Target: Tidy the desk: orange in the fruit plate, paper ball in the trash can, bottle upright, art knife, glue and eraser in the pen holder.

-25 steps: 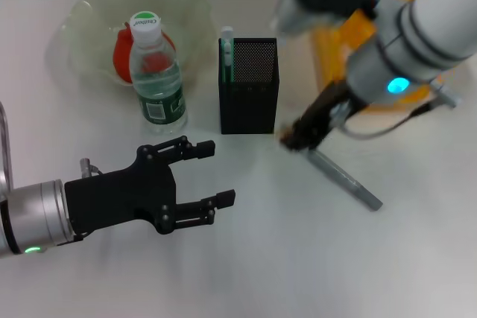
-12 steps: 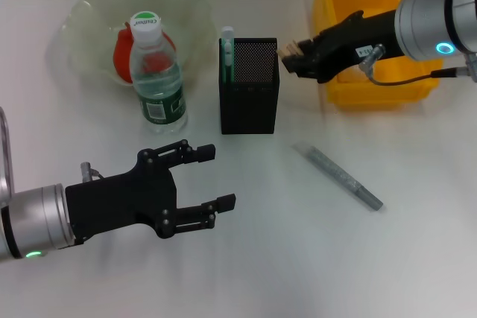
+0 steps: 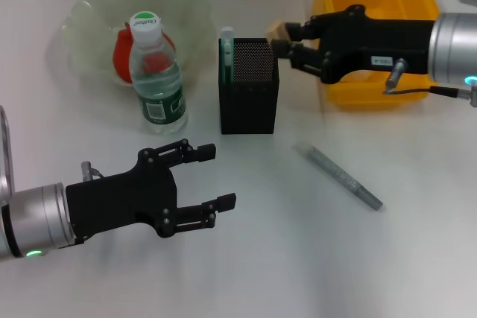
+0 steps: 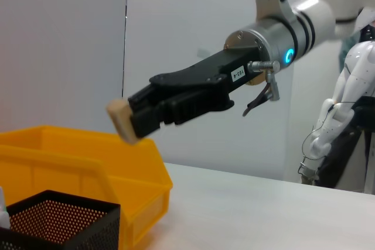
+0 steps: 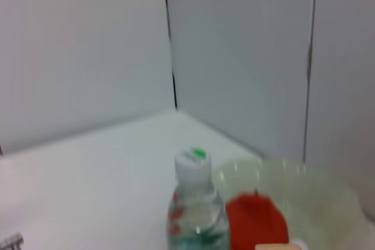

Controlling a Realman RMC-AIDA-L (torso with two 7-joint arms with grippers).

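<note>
The right arm reaches in level from the right side, its black claw (image 3: 277, 39) pinched on the eraser (image 3: 277, 30) at the fingertips, raised above the tabletop (image 3: 261, 258). The left arm lies low at the near left, its claw (image 3: 220, 176) spread apart, hovering with nothing in it.

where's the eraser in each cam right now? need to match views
Head: eraser in the right gripper, just above the pen holder, at its rim beside the trash can.
Left wrist: eraser at the fingertips, above the trash can.
Right wrist: tan sliver at the frame edge, likely the eraser.
Shared landmark in head and right wrist: bottle.
</note>
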